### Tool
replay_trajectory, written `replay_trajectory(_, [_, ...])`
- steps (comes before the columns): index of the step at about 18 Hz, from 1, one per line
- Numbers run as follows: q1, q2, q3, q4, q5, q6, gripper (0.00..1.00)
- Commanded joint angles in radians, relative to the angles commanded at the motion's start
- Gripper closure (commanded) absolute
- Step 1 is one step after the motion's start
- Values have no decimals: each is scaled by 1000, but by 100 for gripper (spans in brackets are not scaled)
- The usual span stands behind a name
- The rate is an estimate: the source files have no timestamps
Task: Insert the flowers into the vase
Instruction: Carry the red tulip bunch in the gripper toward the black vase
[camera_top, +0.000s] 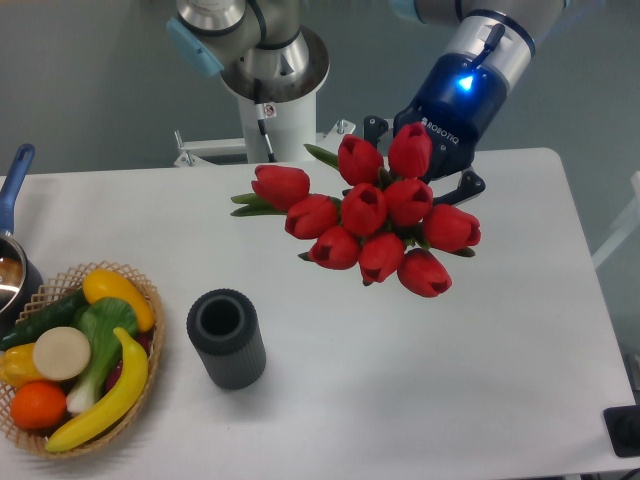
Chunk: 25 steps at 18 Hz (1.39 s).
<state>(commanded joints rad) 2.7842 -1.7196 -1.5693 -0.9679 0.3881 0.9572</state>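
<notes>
The flowers (372, 215), a bunch of red tulip buds with green leaves, hang above the table right of centre, buds facing the camera. My gripper (425, 165) sits behind them at the upper right; the buds hide its fingertips and the stems, and it appears shut on the stems. One dark finger link (470, 186) shows at the right of the bunch. The vase (226, 338), a dark ribbed cylinder with an open round mouth, stands upright on the table well to the lower left of the flowers, apart from them.
A wicker basket (150, 300) with fruit and vegetables stands at the left front, close to the vase. A pot with a blue handle (15, 180) is at the left edge. The arm's base (270, 90) stands at the back centre.
</notes>
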Motion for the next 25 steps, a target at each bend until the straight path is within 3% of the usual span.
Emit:
replay_trajectory(10, [-9, 3, -9, 25, -2, -26, 79])
replay_trajectory(15, [-64, -11, -9, 52, -8, -31, 79])
replay_trajectory(23, [-126, -72, -37, 115, -158, -23, 79])
replay_trajectory(25, [-143, -78, -78, 123, -225, -18, 79])
